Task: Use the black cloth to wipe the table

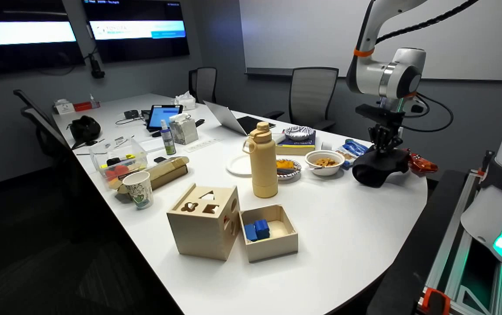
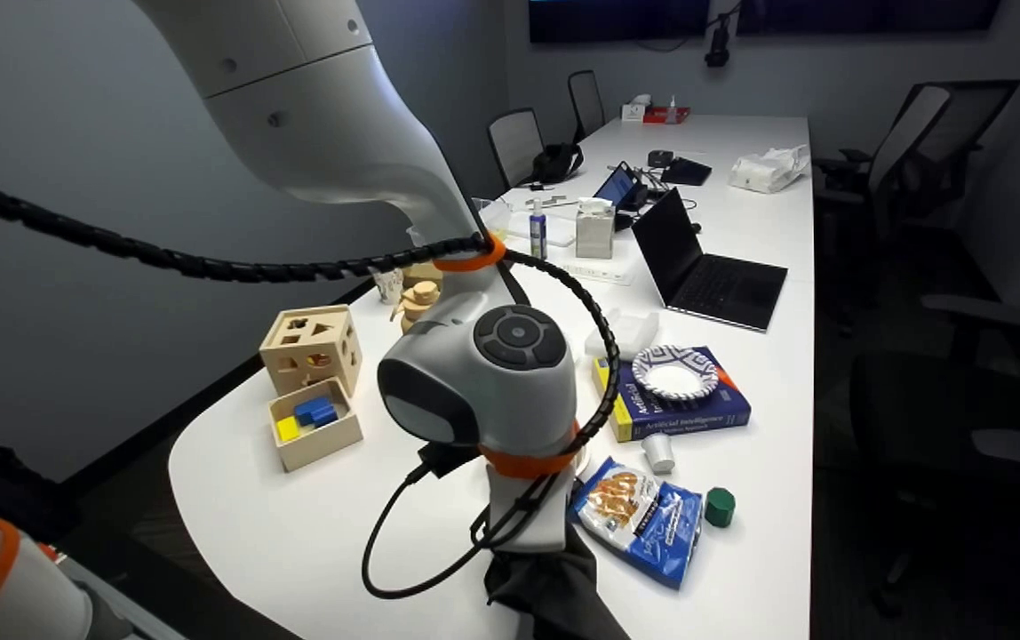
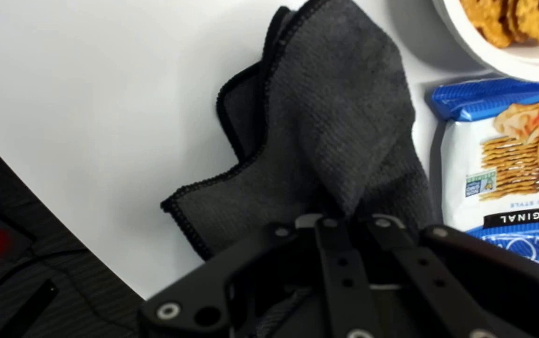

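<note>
Gripper (image 3: pixel 351 222) pinches blk cloth (image 3: pixel 340 103) over tbl (image 3: pixel 86 126) nr blue/wht bag (image 3: pixel 504 169).

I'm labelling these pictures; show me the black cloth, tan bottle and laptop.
Black cloth (image 3: pixel 321 131), wrist view: its folded middle.
Tan bottle (image 1: pixel 263 164), in an exterior view: its body.
Laptop (image 2: pixel 723 286), in an exterior view: its keyboard half.
</note>
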Robot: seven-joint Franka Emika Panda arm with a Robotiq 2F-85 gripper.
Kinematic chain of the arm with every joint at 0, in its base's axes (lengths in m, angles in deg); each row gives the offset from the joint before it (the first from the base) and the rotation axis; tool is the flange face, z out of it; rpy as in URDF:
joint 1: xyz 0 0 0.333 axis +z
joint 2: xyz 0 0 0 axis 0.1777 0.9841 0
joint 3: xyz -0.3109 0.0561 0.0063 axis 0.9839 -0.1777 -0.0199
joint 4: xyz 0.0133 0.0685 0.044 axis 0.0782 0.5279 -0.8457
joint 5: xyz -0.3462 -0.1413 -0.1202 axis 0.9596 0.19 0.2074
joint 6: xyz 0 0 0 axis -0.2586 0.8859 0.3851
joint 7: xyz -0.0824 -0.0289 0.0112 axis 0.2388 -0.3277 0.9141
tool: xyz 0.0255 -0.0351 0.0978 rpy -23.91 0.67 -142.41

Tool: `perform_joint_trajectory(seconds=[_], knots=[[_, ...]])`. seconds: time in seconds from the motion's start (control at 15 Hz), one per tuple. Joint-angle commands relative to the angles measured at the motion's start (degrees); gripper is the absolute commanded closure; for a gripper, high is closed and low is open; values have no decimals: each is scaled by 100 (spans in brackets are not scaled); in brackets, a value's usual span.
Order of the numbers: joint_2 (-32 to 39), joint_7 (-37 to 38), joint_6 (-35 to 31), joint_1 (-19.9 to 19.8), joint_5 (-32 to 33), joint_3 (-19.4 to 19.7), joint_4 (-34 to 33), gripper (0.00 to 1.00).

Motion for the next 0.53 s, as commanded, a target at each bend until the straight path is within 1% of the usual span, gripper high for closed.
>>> perform_joint_trajectory(seconds=[0.0, 0.07, 0.13, 0.2, 0.47], knots=[[-248, 389, -224, 190, -17, 111, 250, 98], [-307, 417, -200, 155, -105, 82, 266, 68], [-365, 452, -162, 147, -105, 84, 311, 67], [-407, 502, -146, 151, -108, 86, 345, 61], [-669, 593, -131, 155, -76, 114, 495, 30]])
